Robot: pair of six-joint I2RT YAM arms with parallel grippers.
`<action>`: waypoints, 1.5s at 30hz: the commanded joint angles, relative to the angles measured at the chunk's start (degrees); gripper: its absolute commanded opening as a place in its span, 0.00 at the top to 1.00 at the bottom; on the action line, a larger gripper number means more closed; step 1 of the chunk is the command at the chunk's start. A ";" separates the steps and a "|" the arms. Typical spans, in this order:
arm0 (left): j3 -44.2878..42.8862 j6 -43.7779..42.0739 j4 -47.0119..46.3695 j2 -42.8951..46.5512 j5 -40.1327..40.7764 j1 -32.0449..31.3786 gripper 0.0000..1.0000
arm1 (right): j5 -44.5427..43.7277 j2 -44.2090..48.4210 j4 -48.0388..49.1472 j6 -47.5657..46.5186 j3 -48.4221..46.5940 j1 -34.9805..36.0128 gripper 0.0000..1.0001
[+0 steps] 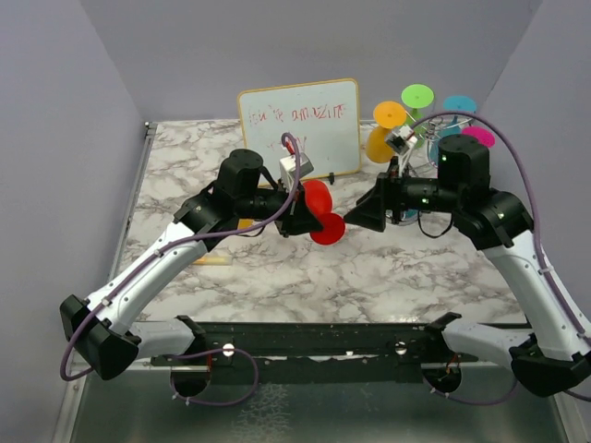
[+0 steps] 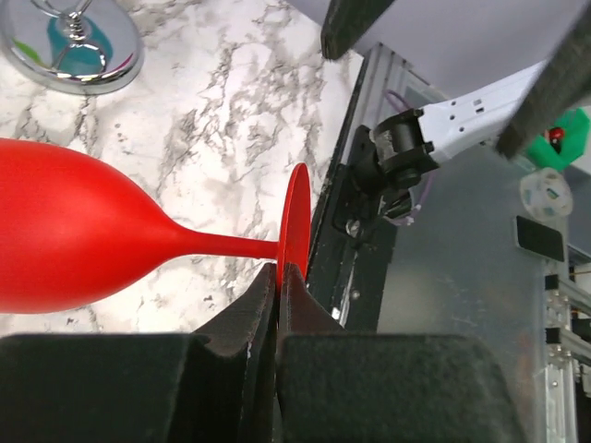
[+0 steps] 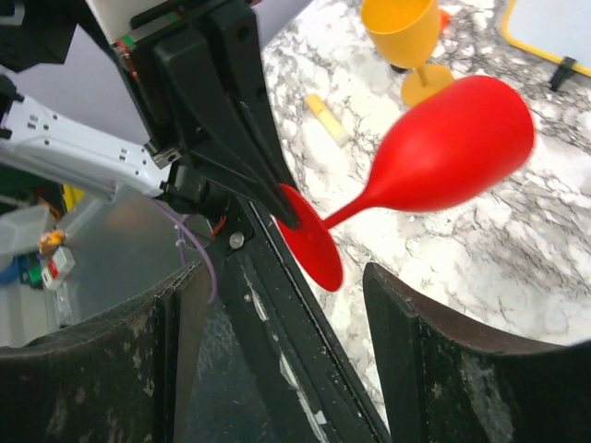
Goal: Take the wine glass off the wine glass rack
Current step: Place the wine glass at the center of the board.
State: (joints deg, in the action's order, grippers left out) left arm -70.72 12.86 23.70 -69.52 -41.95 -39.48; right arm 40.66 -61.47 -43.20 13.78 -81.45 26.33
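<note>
You have the red wine glass [image 2: 74,231] clear of the rack [image 2: 118,66]: your left gripper [image 2: 279,275] pinches its foot, holding it sideways above the counter [image 1: 369,277]. Your right gripper [image 3: 282,286] stands wide and empty, facing the foot. Handing the glass over to it seems to come next. The red scrawl on the whiteboard [image 1: 300,125] is unreadable.

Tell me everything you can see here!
red glass: one, red, held sideways above the table
rack glasses: at least four, mixed colours, back right
rack: one, silver, back right
yellow glass: one, yellow, standing on the table
stick: one, yellow, lying on the table
whiteboard: one, white, back middle
left gripper: one, black, shut on the red glass's foot
right gripper: one, black, open beside that foot
</note>
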 commanded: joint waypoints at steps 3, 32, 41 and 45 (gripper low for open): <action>0.43 -6.91 3.39 3.04 4.35 -0.22 1.00 | -7.02 -4.84 -1.54 -7.70 -4.14 8.22 0.26; 2.59 -28.63 4.45 8.42 5.87 -0.08 1.00 | 10.97 -6.14 21.09 -44.28 12.12 11.25 0.75; 4.10 -27.38 1.35 9.31 6.50 -0.15 1.00 | 13.87 -7.55 20.18 -46.72 12.72 11.29 0.86; 4.23 -25.58 1.38 9.87 8.98 -0.15 1.00 | 9.79 -5.94 21.03 -51.26 14.41 11.31 0.99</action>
State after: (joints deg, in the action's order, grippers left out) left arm -66.94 -14.17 28.36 -61.06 -35.70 -39.51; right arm 51.20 -68.66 -23.79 -31.97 -69.10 37.17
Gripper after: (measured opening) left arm 0.008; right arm 0.055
